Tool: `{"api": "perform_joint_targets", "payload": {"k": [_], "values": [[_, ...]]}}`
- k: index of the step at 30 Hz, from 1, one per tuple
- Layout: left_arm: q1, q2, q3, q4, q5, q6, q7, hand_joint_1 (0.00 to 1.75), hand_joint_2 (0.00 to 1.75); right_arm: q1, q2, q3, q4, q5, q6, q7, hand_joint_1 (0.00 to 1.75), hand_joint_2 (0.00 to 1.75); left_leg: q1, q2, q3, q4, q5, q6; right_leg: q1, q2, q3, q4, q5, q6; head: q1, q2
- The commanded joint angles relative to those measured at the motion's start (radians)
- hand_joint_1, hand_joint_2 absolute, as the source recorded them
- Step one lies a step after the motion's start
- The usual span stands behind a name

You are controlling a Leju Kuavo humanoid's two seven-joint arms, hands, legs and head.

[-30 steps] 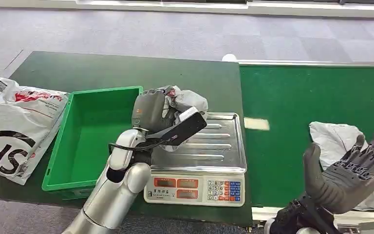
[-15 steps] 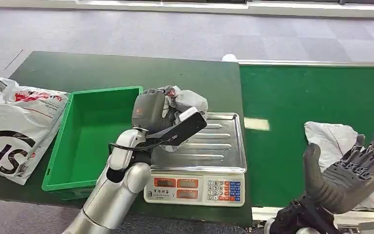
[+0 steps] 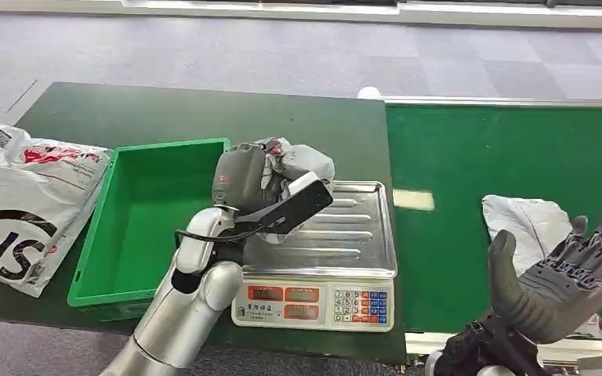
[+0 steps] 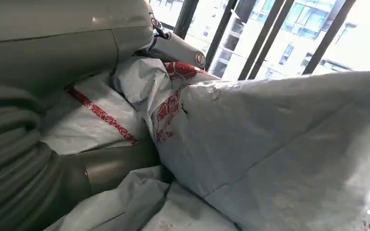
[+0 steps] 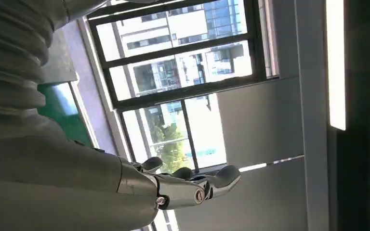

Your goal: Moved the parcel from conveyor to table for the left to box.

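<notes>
Two grey parcels are seen: one parcel point(image 3: 294, 166) is clamped in the left hand point(image 3: 244, 177) above the scale tray's point(image 3: 345, 235) rear-left corner, beside the green bin point(image 3: 145, 223); a second parcel point(image 3: 529, 223) lies on the conveyor point(image 3: 470, 157), partly hidden by the right hand point(image 3: 560, 278), fingers spread, nothing held. Conveyor beyond is free.
</notes>
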Motion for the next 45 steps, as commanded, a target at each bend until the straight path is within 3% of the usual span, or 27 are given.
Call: {"api": "perform_joint_targets", "payload": {"k": [1, 30, 31, 32, 45], "values": [[-0.027, 0.021, 0.029, 0.021, -0.002, -0.007, -0.001, 1.75, 1.75, -0.016, -0.016, -0.034, 0.012, -0.003, -0.001, 0.000, 0.00, 1.75, 0.000, 0.001, 0.000, -0.001, 0.000, 0.000, 0.000, 0.001, 0.000, -0.001, 0.001, -0.001, 0.000, 0.000], [-0.027, 0.021, 0.029, 0.021, -0.002, -0.007, -0.001, 1.75, 1.75, -0.016, -0.016, -0.034, 0.012, -0.003, -0.001, 0.000, 0.00, 1.75, 0.000, 0.001, 0.001, -0.001, 0.001, 0.000, 0.000, 0.001, 0.000, -0.001, 0.001, -0.001, 0.000, 0.000], [-0.027, 0.021, 0.029, 0.021, -0.002, -0.007, -0.001, 1.75, 1.75, -0.016, -0.016, -0.034, 0.012, -0.003, -0.001, 0.000, 0.80, 1.75, 0.000, 0.001, 0.001, -0.001, 0.000, 0.000, 0.000, 0.001, 0.000, -0.001, 0.001, -0.001, 0.000, 0.000], [-0.027, 0.021, 0.029, 0.021, -0.002, -0.007, -0.001, 1.75, 1.75, -0.016, -0.016, -0.034, 0.012, -0.003, -0.001, 0.000, 1.75, 1.75, 0.000, 0.001, 0.000, -0.001, 0.000, 0.000, 0.000, 0.001, 0.000, -0.001, 0.001, -0.001, 0.000, 0.000], [-0.027, 0.021, 0.029, 0.021, -0.002, -0.007, -0.001, 1.75, 1.75, -0.016, -0.016, -0.034, 0.012, -0.003, -0.001, 0.000, 1.75, 1.75, 0.000, 0.001, 0.001, -0.001, 0.001, 0.000, 0.000, 0.001, 0.000, -0.001, 0.001, -0.001, 0.000, 0.000]]}}
